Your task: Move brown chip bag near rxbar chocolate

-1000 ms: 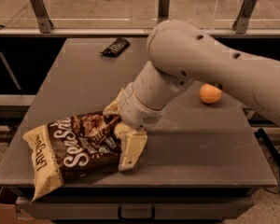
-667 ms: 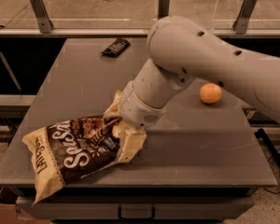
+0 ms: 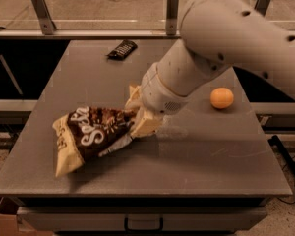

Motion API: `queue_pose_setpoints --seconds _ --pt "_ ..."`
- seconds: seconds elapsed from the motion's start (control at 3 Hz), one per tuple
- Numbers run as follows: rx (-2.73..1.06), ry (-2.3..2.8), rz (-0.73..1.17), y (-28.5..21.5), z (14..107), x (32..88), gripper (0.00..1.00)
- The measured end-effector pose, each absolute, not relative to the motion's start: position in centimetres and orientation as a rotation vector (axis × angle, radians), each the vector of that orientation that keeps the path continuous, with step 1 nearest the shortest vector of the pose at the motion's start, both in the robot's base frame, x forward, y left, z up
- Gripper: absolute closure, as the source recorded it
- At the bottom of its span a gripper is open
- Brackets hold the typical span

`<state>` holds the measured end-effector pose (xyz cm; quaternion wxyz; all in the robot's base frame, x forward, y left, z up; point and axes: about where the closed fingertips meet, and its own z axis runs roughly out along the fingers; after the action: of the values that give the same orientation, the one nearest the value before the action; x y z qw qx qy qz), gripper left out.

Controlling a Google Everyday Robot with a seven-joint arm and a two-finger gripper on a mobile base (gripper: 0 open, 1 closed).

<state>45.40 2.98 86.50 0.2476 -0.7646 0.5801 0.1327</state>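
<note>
The brown chip bag (image 3: 88, 136) is dark brown with cream edges and white script. It hangs tilted over the table's front left part, its right end pinched. My gripper (image 3: 137, 114) is shut on that right end, one cream finger (image 3: 146, 124) in front and one behind. The rxbar chocolate (image 3: 122, 49), a small dark flat bar, lies at the table's far edge, left of centre, well apart from the bag. My white arm reaches in from the upper right.
A round orange fruit (image 3: 221, 98) sits on the grey table (image 3: 201, 156) at the right. Metal posts (image 3: 42, 9) and a rail stand behind the far edge. A drawer handle (image 3: 143, 225) shows below the front edge.
My gripper has carried the chip bag up and toward the table's far side, to the right. The bag's lower left corner has come away from the front edge.
</note>
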Motion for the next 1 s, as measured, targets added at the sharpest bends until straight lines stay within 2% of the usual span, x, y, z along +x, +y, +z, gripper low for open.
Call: queue_pose_setpoints --seconds 0.33,1.0 --pt "-1.887 1.623 0.205 -0.66 93.03 48.04 1.0" --pt "-1.857 1.626 0.164 -1.04 93.82 48.44 1.0"
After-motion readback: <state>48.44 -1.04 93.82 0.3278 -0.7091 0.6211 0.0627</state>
